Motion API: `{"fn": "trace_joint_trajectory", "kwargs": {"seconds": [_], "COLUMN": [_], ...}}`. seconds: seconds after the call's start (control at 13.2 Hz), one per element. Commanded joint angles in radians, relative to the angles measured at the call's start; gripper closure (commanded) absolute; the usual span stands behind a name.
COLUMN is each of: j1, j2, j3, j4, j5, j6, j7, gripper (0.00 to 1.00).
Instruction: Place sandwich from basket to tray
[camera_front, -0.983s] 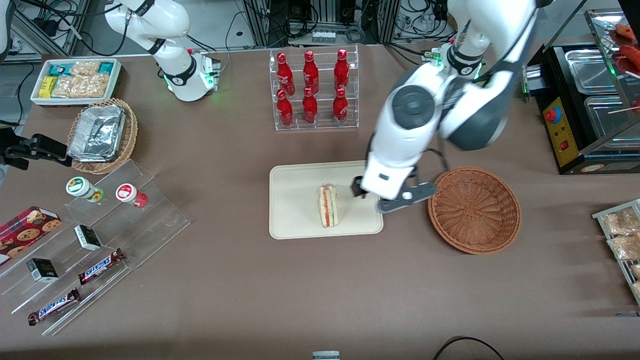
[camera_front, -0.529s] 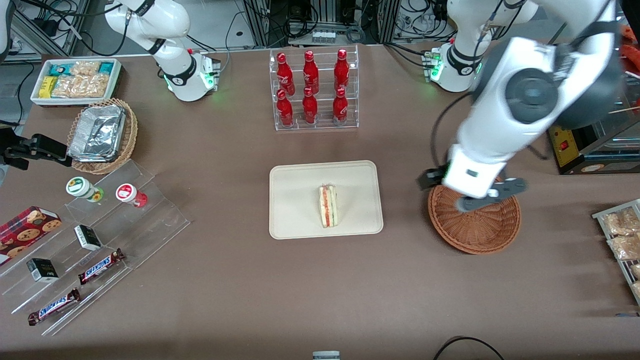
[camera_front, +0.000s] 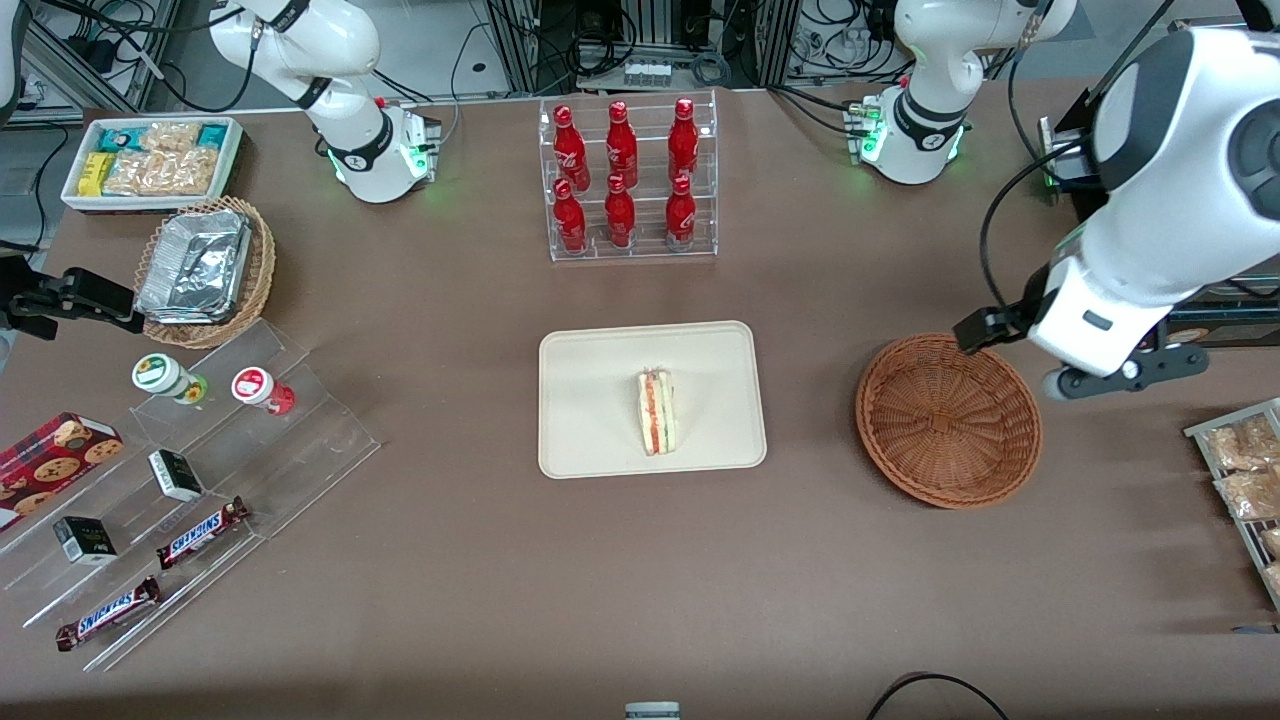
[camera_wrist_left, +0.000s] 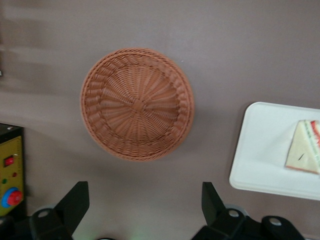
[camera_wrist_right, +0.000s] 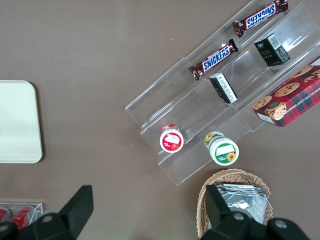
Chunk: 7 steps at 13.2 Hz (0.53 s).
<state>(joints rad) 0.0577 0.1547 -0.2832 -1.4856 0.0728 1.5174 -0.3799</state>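
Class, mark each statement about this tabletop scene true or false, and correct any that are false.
1. The triangular white-bread sandwich lies on the cream rectangular tray. True.
2. The round reddish-brown wicker basket holds a sandwich. False: nothing lies in it.
3. The left arm's gripper is open. True.
4. That gripper is gripping the tray's rim. False: it holds nothing and is up above the table beside the basket.

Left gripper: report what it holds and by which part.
Nothing is held. The left gripper is open and empty, above the table beside the basket, toward the working arm's end. The sandwich lies on the tray.
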Motion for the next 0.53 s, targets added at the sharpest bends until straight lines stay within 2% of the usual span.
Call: {"fn": "trace_joint_trajectory", "kwargs": {"seconds": [0.0, 0.3, 0.45], "j1": [0.074, 0.070, -0.005], "j2": [-0.087, -0.116, -0.122], "j3": [-0.007, 0.005, 0.085], "j4": [-0.074, -0.074, -0.073], "j5": [-0.037, -0.062, -0.062], "j6": [-0.005, -0.035, -0.037], "j7": [0.110, 0.141, 0.141], "gripper": [0.01, 0.00, 0.00]}}
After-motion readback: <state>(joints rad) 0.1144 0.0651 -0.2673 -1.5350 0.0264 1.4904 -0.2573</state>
